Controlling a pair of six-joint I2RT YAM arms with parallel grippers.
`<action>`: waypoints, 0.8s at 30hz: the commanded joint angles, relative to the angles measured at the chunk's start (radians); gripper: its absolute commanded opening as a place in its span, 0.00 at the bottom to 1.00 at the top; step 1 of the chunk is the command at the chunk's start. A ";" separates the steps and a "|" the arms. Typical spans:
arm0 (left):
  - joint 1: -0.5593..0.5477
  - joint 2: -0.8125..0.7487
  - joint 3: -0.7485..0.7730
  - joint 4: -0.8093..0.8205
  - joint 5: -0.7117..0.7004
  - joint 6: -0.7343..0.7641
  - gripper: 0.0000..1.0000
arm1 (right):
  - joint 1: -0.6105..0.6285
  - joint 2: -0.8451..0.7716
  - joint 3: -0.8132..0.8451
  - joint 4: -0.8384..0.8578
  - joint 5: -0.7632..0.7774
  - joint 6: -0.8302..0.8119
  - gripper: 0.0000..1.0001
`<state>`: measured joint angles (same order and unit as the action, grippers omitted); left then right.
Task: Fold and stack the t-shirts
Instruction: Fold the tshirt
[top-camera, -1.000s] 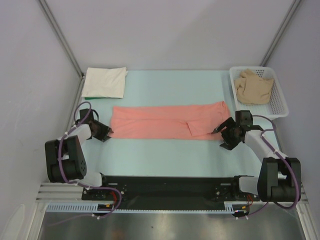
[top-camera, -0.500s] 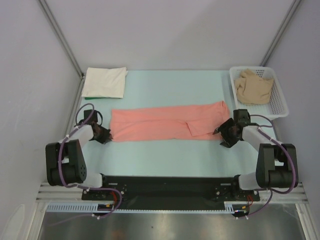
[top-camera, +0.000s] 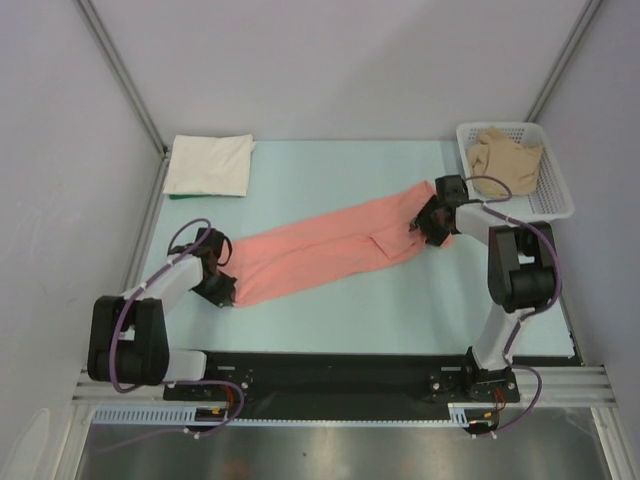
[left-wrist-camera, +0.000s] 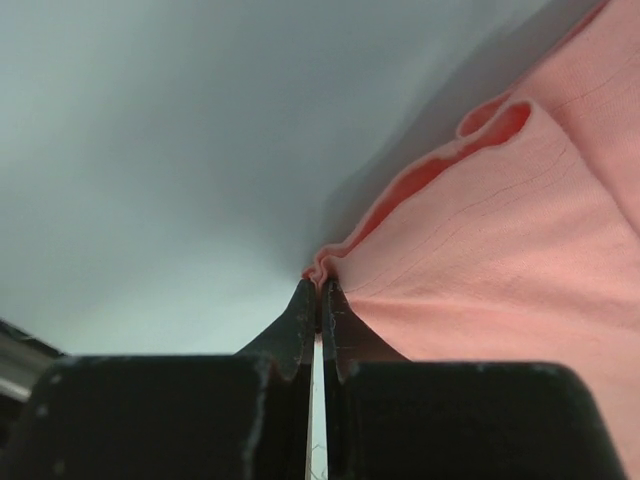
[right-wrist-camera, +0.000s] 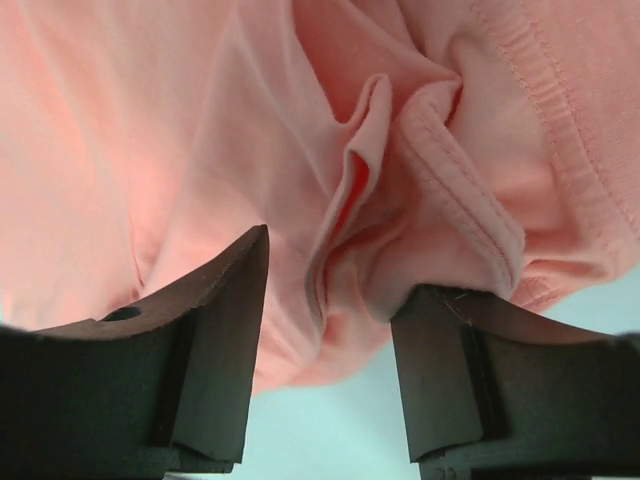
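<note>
Pink shirt (top-camera: 340, 245) laid diagonally; near-left corner pinched in closed left gripper (left-wrist-camera: 320, 295); far-right hem bunched between half-open right gripper (right-wrist-camera: 340, 275) jaws.

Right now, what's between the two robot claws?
The salmon-pink t-shirt, lying slantwise from the left gripper to the right gripper; the top view shows it.

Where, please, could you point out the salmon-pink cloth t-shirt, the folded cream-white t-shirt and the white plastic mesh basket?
salmon-pink cloth t-shirt (top-camera: 330, 245): top view, middle of the strip.
folded cream-white t-shirt (top-camera: 208, 165): top view, its centre.
white plastic mesh basket (top-camera: 556, 185): top view, right wall.
</note>
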<state>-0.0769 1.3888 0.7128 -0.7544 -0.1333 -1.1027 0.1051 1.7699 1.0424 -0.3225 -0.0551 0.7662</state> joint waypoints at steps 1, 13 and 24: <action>-0.015 -0.076 -0.076 -0.126 -0.031 -0.023 0.00 | 0.031 0.167 0.145 0.002 0.110 -0.122 0.56; -0.472 -0.088 -0.133 -0.128 0.082 -0.211 0.00 | 0.074 0.554 0.796 -0.197 0.098 -0.248 0.66; -0.931 0.002 -0.004 0.112 0.204 -0.323 0.05 | 0.100 0.570 0.987 -0.470 0.078 -0.295 0.86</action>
<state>-0.9253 1.3113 0.6395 -0.7452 -0.1005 -1.4338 0.2005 2.3913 2.0308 -0.6312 0.0212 0.4942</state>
